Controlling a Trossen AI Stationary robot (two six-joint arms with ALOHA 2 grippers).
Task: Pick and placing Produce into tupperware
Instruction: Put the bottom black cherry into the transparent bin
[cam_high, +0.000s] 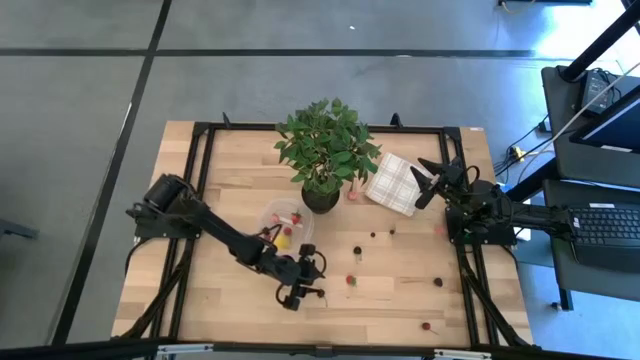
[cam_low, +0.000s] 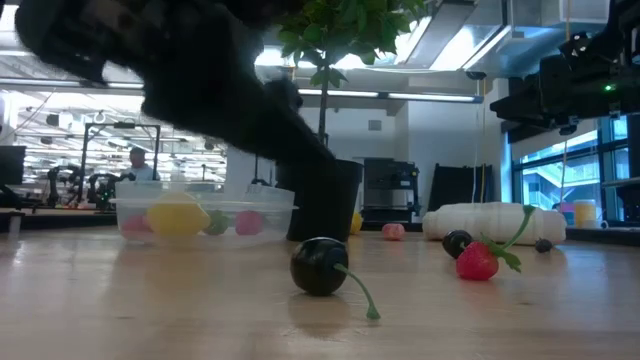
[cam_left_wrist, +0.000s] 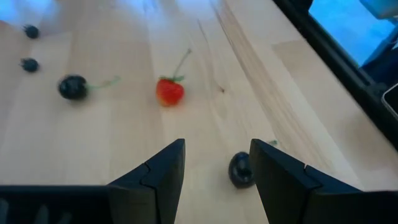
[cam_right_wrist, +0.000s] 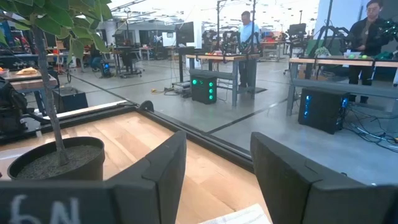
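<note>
We are looking across the bench (cam_high: 400, 290) from its near edge, where a dark cherry (cam_low: 319, 266) with a curved green stem is lying closest to us. The left gripper (cam_high: 300, 285) is hanging low over this near part of the bench, its fingers (cam_left_wrist: 158, 177) standing moderately apart with nothing between them. In the left wrist view we are seeing that same dark fruit (cam_left_wrist: 240, 169) on the wood just beside the inner edge of one finger, at the side of the gap rather than in its middle; we cannot tell whether it is touching the finger. A little farther on, a red strawberry (cam_left_wrist: 169, 91) and another dark berry (cam_left_wrist: 73, 87) are lying apart from each other, both well clear of the fingers.

Behind the left gripper, the tupperware (cam_high: 287, 222) is sitting on the bench with a yellow lemon-like piece (cam_low: 176, 214) and some pink and red pieces inside it. Just beyond it, the potted plant (cam_high: 325, 155) is standing, and a white checked cloth (cam_high: 396, 183) is lying to its right. More small produce pieces (cam_high: 437, 282) are scattered over the right half of the bench.

The right gripper (cam_high: 432, 182) is waiting at the far right, raised near the cloth, its fingers (cam_right_wrist: 160, 168) partly apart and empty.
</note>
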